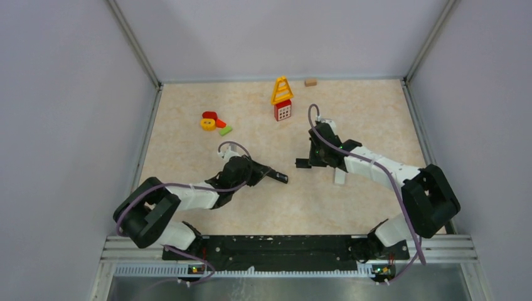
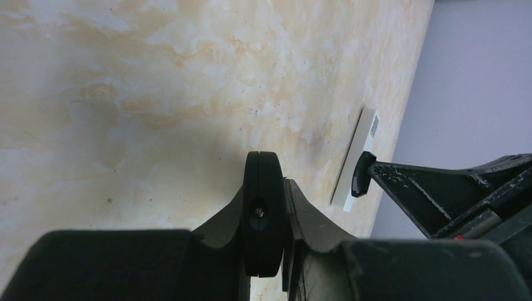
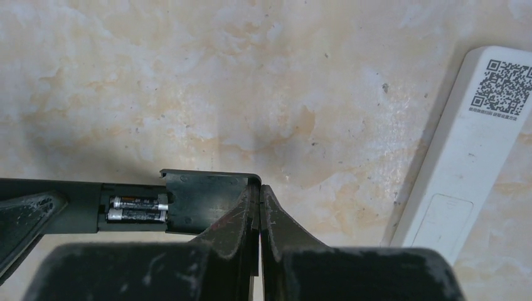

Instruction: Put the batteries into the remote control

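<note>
Mounting rail [image 1: 282, 248]: ribbed metal strip with a black plate, on the near side of the black remote, carrying both arm bases.
Left hand [image 2: 268, 191]: closed on the black remote, matte dark fingers clamping its two flat faces so that the slab stands on edge.
Black remote [image 3: 75, 210]: slim, smooth, dark plastic bar with a rounded tip, lifted off the table and reaching from the left hand toward the right hand; its battery bay is uncovered.
Batteries [image 3: 138, 208]: two tiny dark cylinders with silvery ends, lying side by side inside the black remote's bay.
Right hand [image 3: 259, 185]: shut, scuffed black fingers pinching the thin black battery cover between their tips; the cover is a separate piece, held clear of the black remote.
White remote [image 3: 470, 163]: long flat white slab with a printed square code, lying flat on the table just right of the black remote.
Table [image 3: 251, 75]: beige, marbled, matte top.
Toys: beyond the black remote, a red dotted cube [image 1: 283, 111] under a yellow triangular frame [image 1: 281, 91]; to their left, a yellow ring [image 1: 207, 123] touching red and green pieces; farthest, a small tan block [image 1: 310, 82].
</note>
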Available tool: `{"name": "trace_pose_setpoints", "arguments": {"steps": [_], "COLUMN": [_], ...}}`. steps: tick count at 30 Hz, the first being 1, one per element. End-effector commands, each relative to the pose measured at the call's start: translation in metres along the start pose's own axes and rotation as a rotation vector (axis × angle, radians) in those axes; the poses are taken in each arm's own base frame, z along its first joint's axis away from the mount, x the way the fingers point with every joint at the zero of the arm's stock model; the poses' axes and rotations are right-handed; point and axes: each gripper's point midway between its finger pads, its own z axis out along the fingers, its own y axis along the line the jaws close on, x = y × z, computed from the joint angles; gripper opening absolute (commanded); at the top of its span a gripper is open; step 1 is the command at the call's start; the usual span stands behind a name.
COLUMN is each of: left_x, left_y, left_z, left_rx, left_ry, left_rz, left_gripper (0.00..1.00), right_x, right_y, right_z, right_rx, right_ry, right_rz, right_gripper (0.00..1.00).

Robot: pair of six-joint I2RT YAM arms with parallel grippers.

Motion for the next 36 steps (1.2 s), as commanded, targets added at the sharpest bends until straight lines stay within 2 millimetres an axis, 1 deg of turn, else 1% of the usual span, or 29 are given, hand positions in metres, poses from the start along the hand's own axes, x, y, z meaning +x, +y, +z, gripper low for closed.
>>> {"name": "trace_pose_setpoints", "arguments": {"steps": [1,3,6,12,16,21,24,29,32,33,36], "left_x": [-0.008,-0.007,-0.006,-0.006,-0.005,-0.006,-0.007,-0.004,-0.001,-0.001,-0.002], "left_y": [0.019,0.020,0.023,0.042,0.052,0.059,0.064,0.075,0.085,0.087,0.084], "left_z": [-0.002,-0.004,-0.006,-0.009,-0.013,-0.021,-0.027,-0.038,-0.045,-0.047,-0.053], "left_rx": [-0.068,-0.063,-0.064,-0.102,-0.101,-0.106,-0.119,-0.176,-0.224,-0.237,-0.234], "left_ry": [-0.081,-0.078,-0.073,-0.084,-0.091,-0.101,-0.109,-0.095,-0.083,-0.082,-0.080], "left_rz": [-0.017,-0.010,0.005,0.029,0.032,0.020,0.002,-0.045,-0.070,-0.079,-0.075], "left_gripper": [0.08,0.10,0.18,0.38,0.48,0.64,0.76,0.92,0.98,0.98,0.99], "right_x": [-0.016,-0.016,-0.014,-0.011,-0.010,-0.004,-0.003,-0.002,-0.003,-0.004,-0.005], "right_y": [0.012,0.018,0.026,0.037,0.038,0.042,0.043,0.048,0.052,0.053,0.059], "right_z": [-0.014,-0.016,-0.019,-0.025,-0.025,-0.028,-0.029,-0.031,-0.032,-0.033,-0.034], "right_rx": [-0.088,-0.125,-0.170,-0.235,-0.246,-0.274,-0.277,-0.303,-0.316,-0.323,-0.350], "right_ry": [-0.048,-0.042,-0.029,-0.011,-0.010,0.015,0.024,0.041,0.045,0.045,0.050], "right_rz": [0.040,0.038,0.040,0.048,0.058,0.067,0.074,0.082,0.088,0.088,0.089], "right_gripper": [0.00,0.00,0.00,0.00,0.00,0.00,0.00,0.00,0.00,0.00,0.00]}}
